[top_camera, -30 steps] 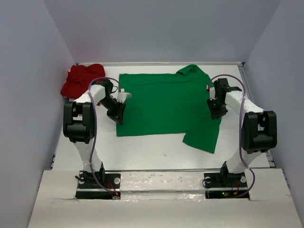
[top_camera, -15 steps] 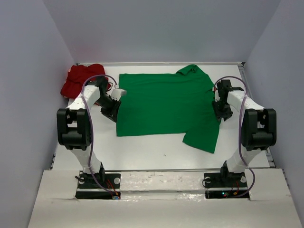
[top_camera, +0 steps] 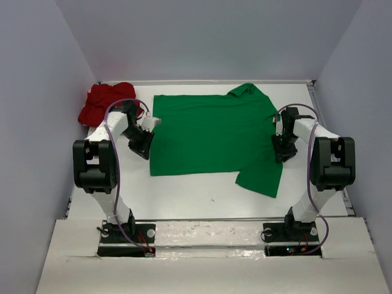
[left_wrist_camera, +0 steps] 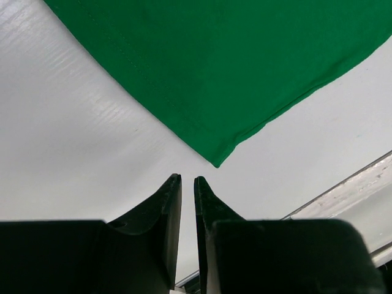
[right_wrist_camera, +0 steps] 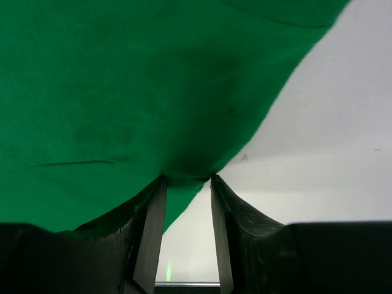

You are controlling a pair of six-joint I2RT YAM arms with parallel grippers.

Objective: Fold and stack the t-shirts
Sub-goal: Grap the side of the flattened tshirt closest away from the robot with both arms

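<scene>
The green t-shirt (top_camera: 214, 135) lies spread flat across the middle of the white worktop (top_camera: 184, 193); the red t-shirt (top_camera: 104, 103) sits crumpled in the far left corner. The left gripper (left_wrist_camera: 187, 179), its jaws a slit apart and holding nothing, hovers just short of the green shirt's near left corner. The right gripper (right_wrist_camera: 187, 177), jaws partly spread, straddles the shirt's right edge, cloth between its tips.

A white table (top_camera: 184, 196) stood between pale grey walls (top_camera: 208, 37). A small dark speck (top_camera: 213, 199) lay on it, near a metal strip (top_camera: 208, 218) along its near edge.
</scene>
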